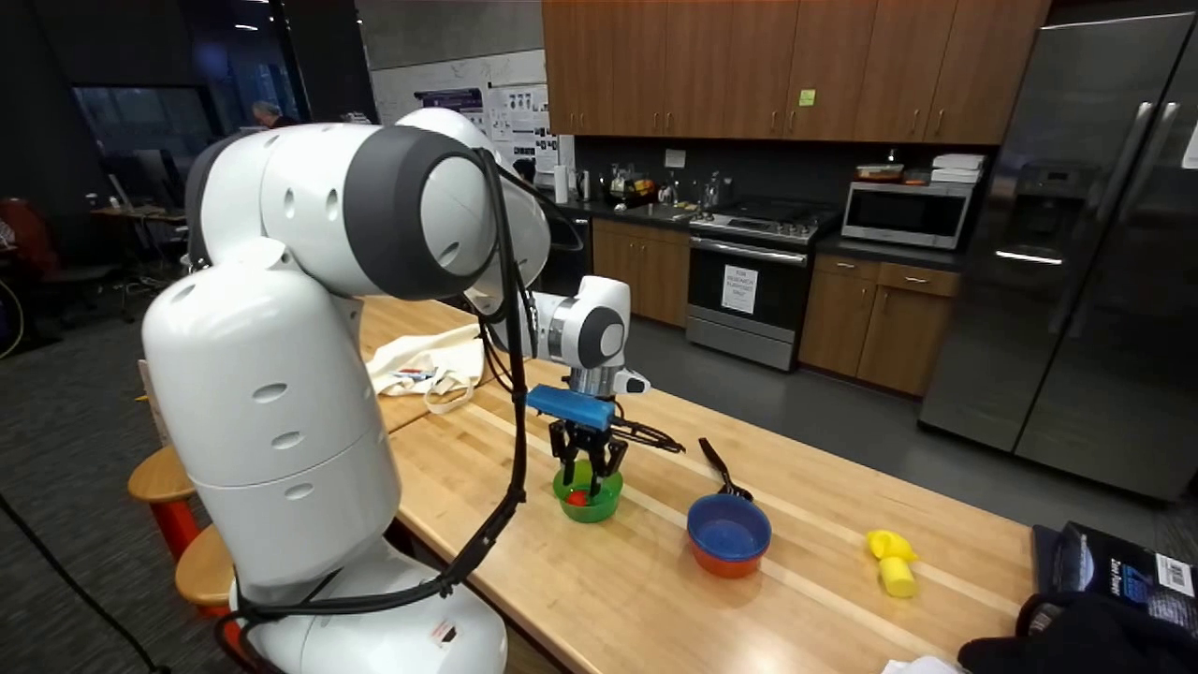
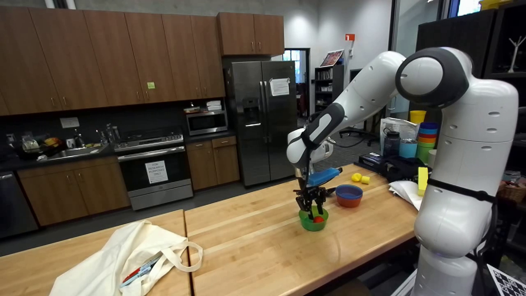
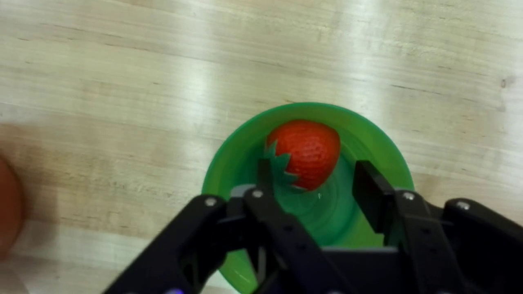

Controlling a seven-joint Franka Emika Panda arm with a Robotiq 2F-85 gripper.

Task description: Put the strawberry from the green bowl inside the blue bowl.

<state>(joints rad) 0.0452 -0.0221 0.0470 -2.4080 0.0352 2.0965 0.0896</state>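
Currently looking at the strawberry [image 3: 308, 149] lying in the green bowl [image 3: 388, 157]; seeing the gripper [image 3: 313, 165] hanging above with fingers [image 3: 372, 192] standing apart inside that bowl; noticing the blue bowl [image 1: 728, 526] nearby, nesting in an orange bowl [image 1: 725, 564], and a yellow object [image 1: 898, 577] lying well apart on the table [image 1: 646, 608]

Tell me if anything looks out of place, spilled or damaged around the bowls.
No spill or damage shows. One oddity: the blue bowl is stacked in an orange bowl instead of standing directly on the table, so its rim probably sits higher. The strawberry lies inside the green bowl; nothing odd there.
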